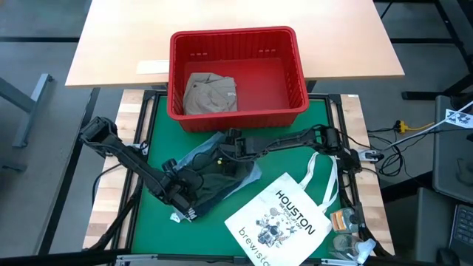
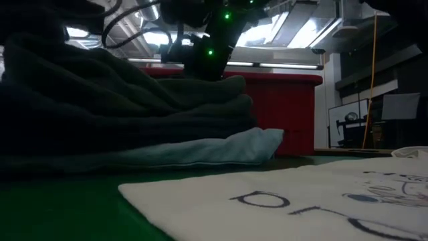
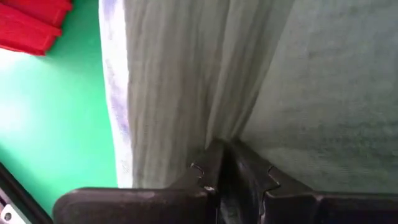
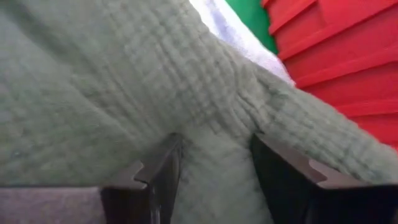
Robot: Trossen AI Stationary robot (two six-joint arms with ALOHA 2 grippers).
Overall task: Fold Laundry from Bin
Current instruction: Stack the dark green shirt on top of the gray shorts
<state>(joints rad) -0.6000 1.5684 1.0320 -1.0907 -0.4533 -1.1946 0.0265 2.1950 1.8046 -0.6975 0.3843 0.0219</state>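
Left gripper [image 1: 179,198] pinches the soft dark green garment [image 1: 211,177], right gripper is part open around it; one khaki-tan garment [image 1: 210,94] waits in the red plastic bin [image 1: 236,38].

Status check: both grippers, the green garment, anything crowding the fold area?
Left gripper shut on the dark green garment. Right gripper spread around a bunched fold of it, near the bin. Denim piece underneath; tote bag alongside.

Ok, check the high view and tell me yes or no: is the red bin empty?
No. A khaki-tan garment lies bunched in the left part of the red bin, on its floor.
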